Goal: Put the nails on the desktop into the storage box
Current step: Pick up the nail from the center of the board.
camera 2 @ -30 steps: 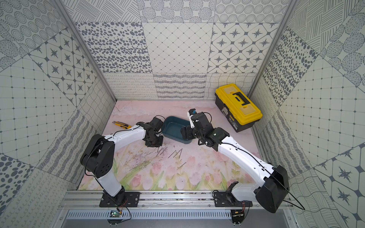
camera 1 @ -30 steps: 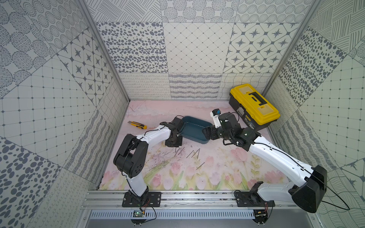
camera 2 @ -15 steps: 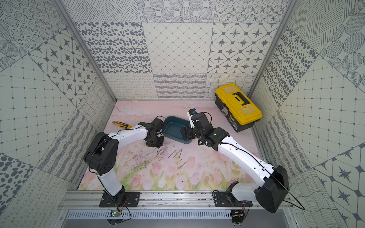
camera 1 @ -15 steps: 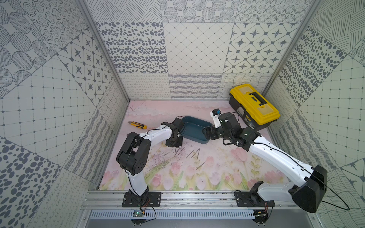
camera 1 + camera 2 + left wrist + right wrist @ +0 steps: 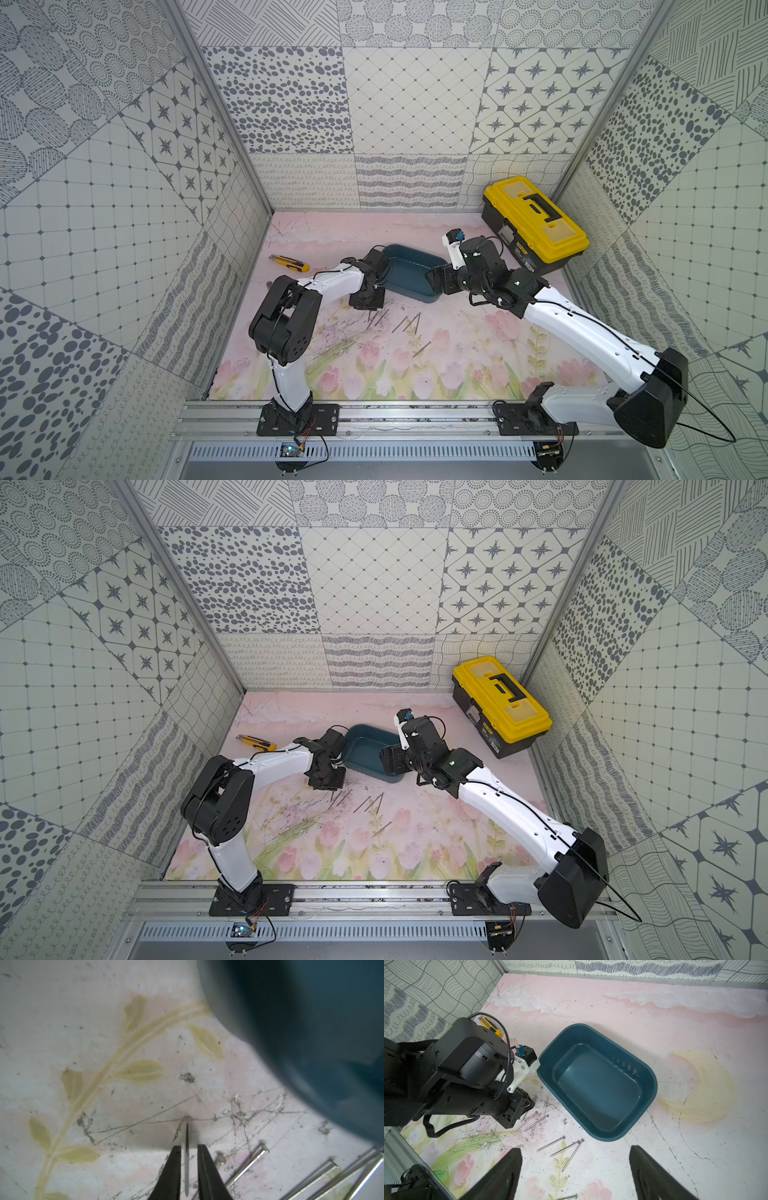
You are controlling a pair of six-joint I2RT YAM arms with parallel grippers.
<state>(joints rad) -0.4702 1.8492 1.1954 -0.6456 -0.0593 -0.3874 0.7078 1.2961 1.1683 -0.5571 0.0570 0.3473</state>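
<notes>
Several thin grey nails (image 5: 409,324) (image 5: 370,804) (image 5: 562,1147) lie scattered on the tulip-printed desktop (image 5: 457,365) in front of the empty teal storage box (image 5: 409,270) (image 5: 365,746) (image 5: 598,1084). My left gripper (image 5: 368,301) (image 5: 328,781) (image 5: 188,1147) (image 5: 529,1105) is low on the desktop by the box's left corner. Its jaws stand narrowly open astride one nail (image 5: 187,1157), with a gap showing on each side. More nails (image 5: 247,1165) lie beside it. My right gripper (image 5: 436,278) (image 5: 388,758) (image 5: 575,1148) hangs wide open at the box's right end, holding nothing.
A yellow utility knife (image 5: 289,263) (image 5: 256,742) (image 5: 492,1028) lies at the back left near the wall. A yellow-lidded black toolbox (image 5: 536,224) (image 5: 503,706) stands in the back right corner. Patterned walls close in three sides.
The left arm's elbow has swung a little to the right while its gripper stayed at the box's left corner. The right arm and the nails have not moved.
</notes>
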